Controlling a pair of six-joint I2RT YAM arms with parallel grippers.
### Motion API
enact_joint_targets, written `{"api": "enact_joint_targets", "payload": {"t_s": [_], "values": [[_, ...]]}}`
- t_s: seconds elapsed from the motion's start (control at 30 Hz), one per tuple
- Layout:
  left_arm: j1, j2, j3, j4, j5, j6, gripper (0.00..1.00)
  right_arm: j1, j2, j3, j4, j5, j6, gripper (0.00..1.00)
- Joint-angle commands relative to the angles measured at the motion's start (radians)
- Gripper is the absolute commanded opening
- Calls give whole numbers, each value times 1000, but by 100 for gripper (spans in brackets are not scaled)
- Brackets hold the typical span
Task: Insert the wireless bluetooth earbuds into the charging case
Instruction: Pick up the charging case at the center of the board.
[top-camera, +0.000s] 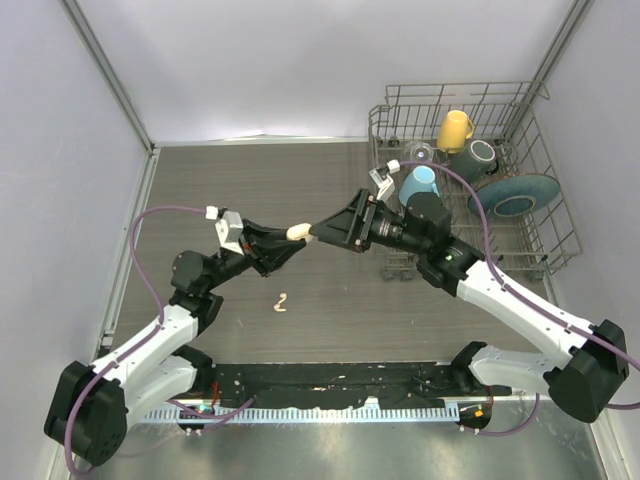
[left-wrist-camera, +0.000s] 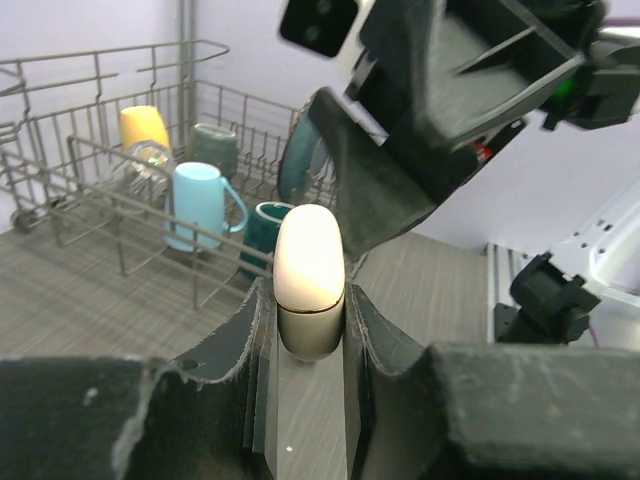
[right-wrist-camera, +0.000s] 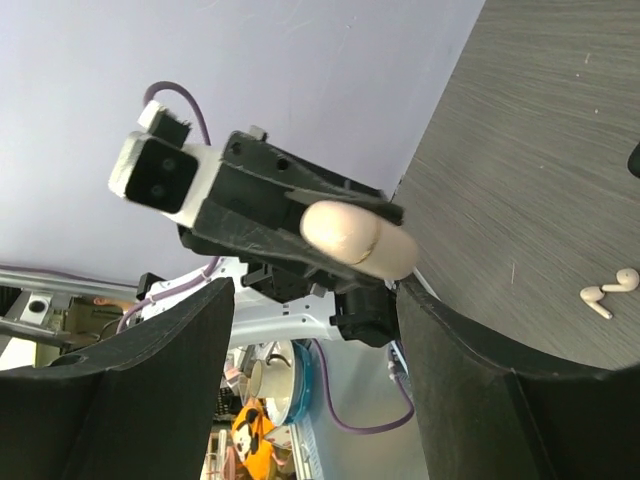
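Observation:
My left gripper (top-camera: 290, 236) is shut on a cream-white charging case (top-camera: 298, 232), closed, held above the table; the case stands between its fingers in the left wrist view (left-wrist-camera: 309, 280). My right gripper (top-camera: 322, 230) is open, its fingertips right at the case's free end; in the right wrist view the case (right-wrist-camera: 358, 238) sits just beyond the spread fingers. Two cream-white earbuds (top-camera: 281, 302) lie together on the table below the grippers, also seen in the right wrist view (right-wrist-camera: 608, 293). No black earbuds are in view.
A wire dish rack (top-camera: 545, 235) stands at the back right with a yellow cup (top-camera: 454, 130), a light blue mug (top-camera: 418, 185), a dark green mug (top-camera: 478, 158) and a teal plate (top-camera: 515, 195). A black strip (top-camera: 330, 385) runs along the near edge.

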Motion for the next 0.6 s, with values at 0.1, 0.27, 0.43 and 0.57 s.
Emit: {"api": "enact_joint_targets", "payload": {"t_s": [0.1, 0.27, 0.43, 0.57], "values": [[5, 18, 3, 225, 89, -49, 0, -5, 53, -11, 52, -17, 76, 72], [7, 28, 2, 210, 104, -29, 0, -5, 85, -23, 122, -38, 136, 71], [5, 40, 9, 190, 109, -1, 0, -5, 103, -43, 202, -61, 193, 71], [5, 45, 9, 176, 112, 11, 0, -3, 116, -61, 233, -69, 240, 69]]}}
